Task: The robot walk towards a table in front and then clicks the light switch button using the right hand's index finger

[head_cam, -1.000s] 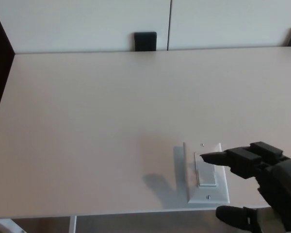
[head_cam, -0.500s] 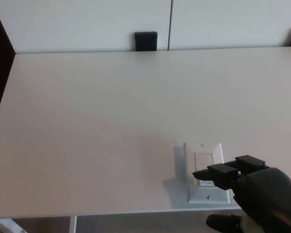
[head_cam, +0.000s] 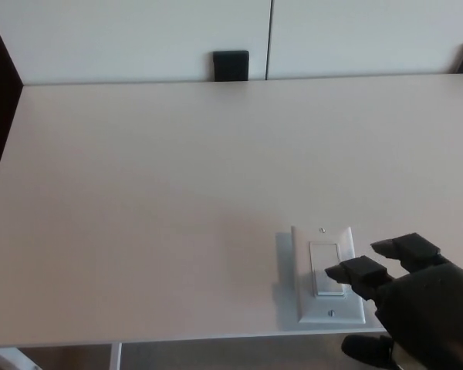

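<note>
**Head view: finger at the rocker, press in hand**

Near the front edge of the pale bench [head_cam: 139, 193] lay the white rectangular light switch plate [head_cam: 329, 274]. Beside it hovered the black right hand [head_cam: 417, 301], fingers spread, empty, forefinger tip over the rocker's lower part; contact unclear. Next, I judged, a firm downward push.

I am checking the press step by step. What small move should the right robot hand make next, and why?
Probably ease the right robot hand slightly down so its extended fingertip presses the rocker of the light switch. The tip already overlaps the rocker's lower half near the table's front edge, but contact cannot be confirmed.
</note>
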You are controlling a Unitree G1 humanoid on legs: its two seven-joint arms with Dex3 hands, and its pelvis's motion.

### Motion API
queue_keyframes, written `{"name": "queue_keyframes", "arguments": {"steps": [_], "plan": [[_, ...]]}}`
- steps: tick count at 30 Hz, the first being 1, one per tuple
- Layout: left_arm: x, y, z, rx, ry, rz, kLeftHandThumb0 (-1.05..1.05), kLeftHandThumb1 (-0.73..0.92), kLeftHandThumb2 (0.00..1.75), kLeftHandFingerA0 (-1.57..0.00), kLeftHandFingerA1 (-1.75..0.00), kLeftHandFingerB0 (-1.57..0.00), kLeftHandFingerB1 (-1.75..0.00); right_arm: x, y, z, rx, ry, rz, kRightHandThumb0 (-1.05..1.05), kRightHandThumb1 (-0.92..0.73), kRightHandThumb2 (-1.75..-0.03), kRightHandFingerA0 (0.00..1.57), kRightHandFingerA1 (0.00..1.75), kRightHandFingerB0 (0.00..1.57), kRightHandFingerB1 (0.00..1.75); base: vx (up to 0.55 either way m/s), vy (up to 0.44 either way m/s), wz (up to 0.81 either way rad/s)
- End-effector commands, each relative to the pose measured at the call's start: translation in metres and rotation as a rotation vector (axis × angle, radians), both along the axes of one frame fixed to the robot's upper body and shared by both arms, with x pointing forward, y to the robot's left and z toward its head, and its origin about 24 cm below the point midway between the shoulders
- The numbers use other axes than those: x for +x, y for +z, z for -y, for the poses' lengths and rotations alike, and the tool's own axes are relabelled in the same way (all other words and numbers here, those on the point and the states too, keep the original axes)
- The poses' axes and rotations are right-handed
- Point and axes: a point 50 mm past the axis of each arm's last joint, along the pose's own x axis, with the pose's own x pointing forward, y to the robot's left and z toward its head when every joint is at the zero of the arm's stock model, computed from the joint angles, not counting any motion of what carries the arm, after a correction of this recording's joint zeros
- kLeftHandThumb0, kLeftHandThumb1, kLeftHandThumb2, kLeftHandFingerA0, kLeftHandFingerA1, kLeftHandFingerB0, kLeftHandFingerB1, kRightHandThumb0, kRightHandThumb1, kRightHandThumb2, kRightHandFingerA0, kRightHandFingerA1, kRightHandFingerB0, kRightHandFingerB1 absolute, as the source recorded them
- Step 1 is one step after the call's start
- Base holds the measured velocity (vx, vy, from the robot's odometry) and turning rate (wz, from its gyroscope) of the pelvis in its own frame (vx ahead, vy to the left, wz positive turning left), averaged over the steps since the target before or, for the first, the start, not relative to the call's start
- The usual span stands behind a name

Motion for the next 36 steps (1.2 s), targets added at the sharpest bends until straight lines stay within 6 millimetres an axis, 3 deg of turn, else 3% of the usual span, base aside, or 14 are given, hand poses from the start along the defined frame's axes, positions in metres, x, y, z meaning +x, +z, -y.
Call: {"name": "queue_keyframes", "arguments": {"steps": [1,7,8,14,20,21,22,24,25,26,33,34,35,36], "plan": [[0.001,0.001,-0.003,0.032,-0.030,-0.004,-0.33,0.61,0.59,-0.47,-0.40,-0.37,-0.35,-0.003,0.005,0.002,-0.053,-0.027,0.062,-0.81,-0.73,-0.62,0.21,0.51,0.48,0.39,0.00,0.000,0.00],[0.000,0.001,-0.004,0.029,-0.026,-0.010,-0.32,0.61,0.58,-0.48,-0.40,-0.38,-0.35,-0.007,0.002,0.000,-0.051,-0.027,0.048,-0.81,-0.70,-0.62,0.25,0.48,0.51,0.37,0.00,0.000,0.00],[-0.001,0.001,-0.003,0.026,-0.025,-0.011,-0.31,0.61,0.58,-0.48,-0.41,-0.38,-0.35,-0.008,0.001,0.000,-0.050,-0.026,0.042,-0.89,-0.62,-0.96,0.23,0.53,0.44,0.49,0.00,0.000,0.00],[0.001,0.002,-0.004,0.032,-0.041,-0.001,-0.32,0.62,0.59,-0.47,-0.40,-0.38,-0.35,-0.004,-0.011,0.002,-0.061,-0.040,0.000,-0.91,-0.63,-0.96,0.23,0.52,0.43,0.48,0.00,0.000,0.00],[0.001,0.003,-0.004,0.033,-0.043,0.002,-0.33,0.61,0.58,-0.48,-0.40,-0.38,-0.35,0.008,-0.017,0.006,-0.076,-0.070,-0.038,-0.89,-0.60,-0.96,0.21,0.53,0.41,0.48,0.00,0.000,0.00],[0.002,0.003,-0.003,0.032,-0.041,0.000,-0.33,0.61,0.58,-0.48,-0.40,-0.38,-0.35,0.010,-0.017,0.007,-0.081,-0.073,-0.039,-0.82,-0.69,-0.61,0.23,0.47,0.47,0.38,0.00,0.000,0.00],[0.002,0.003,-0.003,0.034,-0.038,-0.004,-0.33,0.61,0.58,-0.48,-0.40,-0.38,-0.35,0.013,-0.018,0.008,-0.083,-0.075,-0.040,-0.87,-0.61,-0.98,0.20,0.52,0.41,0.50,0.00,0.000,0.00],[0.002,0.003,-0.003,0.038,-0.043,-0.001,-0.33,0.61,0.58,-0.48,-0.40,-0.38,-0.35,0.015,-0.018,0.008,-0.088,-0.073,-0.039,-0.86,-0.59,-0.77,0.24,0.50,0.44,0.45,0.00,0.000,0.00],[0.002,0.003,-0.003,0.034,-0.043,0.000,-0.33,0.61,0.58,-0.48,-0.40,-0.38,-0.35,0.015,-0.018,0.008,-0.087,-0.074,-0.045,-0.80,-0.71,-0.62,0.27,0.45,0.47,0.38,0.00,0.000,0.00],[0.003,0.004,-0.003,0.036,-0.047,0.004,-0.32,0.62,0.58,-0.48,-0.40,-0.38,-0.35,0.016,-0.018,0.007,-0.079,-0.078,-0.047,-0.89,-0.61,-0.95,0.25,0.51,0.42,0.48,0.00,0.000,0.00],[0.004,0.004,-0.004,0.050,-0.062,0.002,-0.34,0.62,0.58,-0.48,-0.40,-0.37,-0.34,0.010,-0.023,0.003,-0.088,-0.067,-0.071,-0.91,-0.63,-0.97,0.25,0.52,0.44,0.48,0.00,0.000,0.00],[0.004,0.004,-0.004,0.050,-0.062,0.002,-0.34,0.62,0.58,-0.48,-0.40,-0.37,-0.34,0.009,-0.024,0.002,-0.087,-0.066,-0.075,-0.83,-0.69,-0.62,0.30,0.44,0.51,0.36,0.00,0.000,0.00],[0.004,0.004,-0.004,0.049,-0.061,0.002,-0.34,0.62,0.58,-0.48,-0.40,-0.37,-0.34,0.009,-0.024,0.002,-0.087,-0.066,-0.079,-0.83,-0.69,-0.62,0.30,0.44,0.51,0.36,0.00,0.000,0.00],[0.005,0.004,-0.005,0.044,-0.057,0.004,-0.33,0.62,0.58,-0.48,-0.40,-0.37,-0.35,0.006,-0.027,0.001,-0.082,-0.055,-0.069,-0.91,-0.61,-0.96,0.28,0.52,0.47,0.49,0.00,0.000,0.00]]}}
